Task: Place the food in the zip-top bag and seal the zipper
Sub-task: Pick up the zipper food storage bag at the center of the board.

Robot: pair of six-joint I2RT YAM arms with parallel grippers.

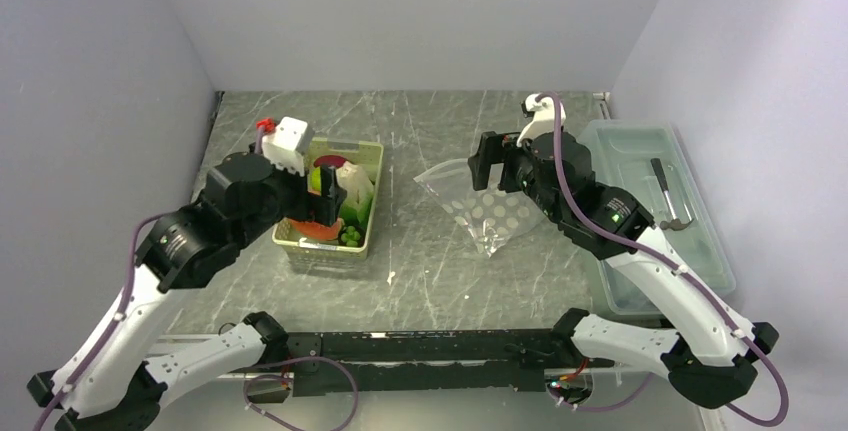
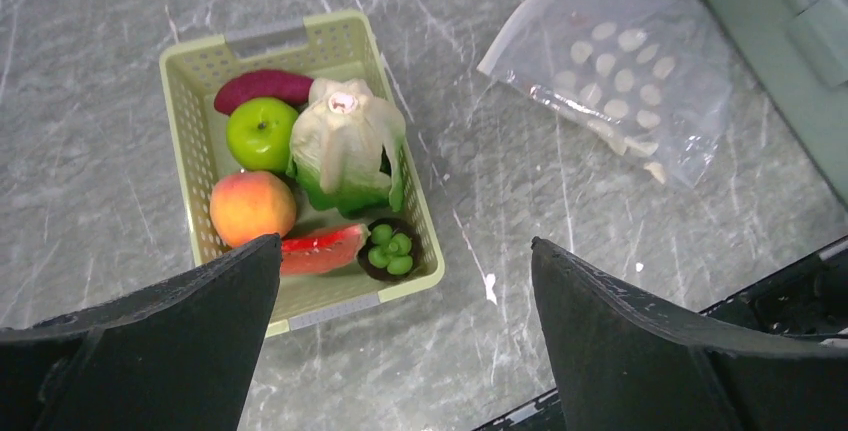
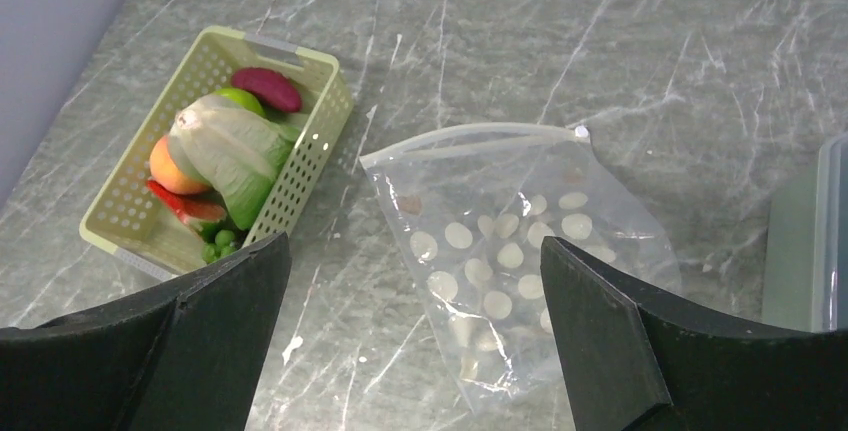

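Note:
A yellow-green basket (image 1: 362, 146) holds the food: an orange-red ball (image 2: 252, 207), green leafy lettuce (image 2: 345, 146), a green round fruit (image 2: 262, 133), a red strip (image 2: 320, 248) and green grapes (image 2: 392, 249). The clear polka-dot zip-top bag (image 1: 490, 213) lies flat and empty right of the basket. It also shows in the right wrist view (image 3: 510, 251), its zipper (image 3: 470, 141) along the far edge. My left gripper (image 1: 325, 186) hovers open and empty over the basket. My right gripper (image 1: 487, 163) hovers open and empty over the bag's far right part.
A purple toy vegetable (image 2: 265, 86) lies at the basket's far end. A clear open plastic box (image 1: 655, 201) with a black tool inside (image 1: 668, 196) stands at the right, close to the bag. Walls close in the left, back and right.

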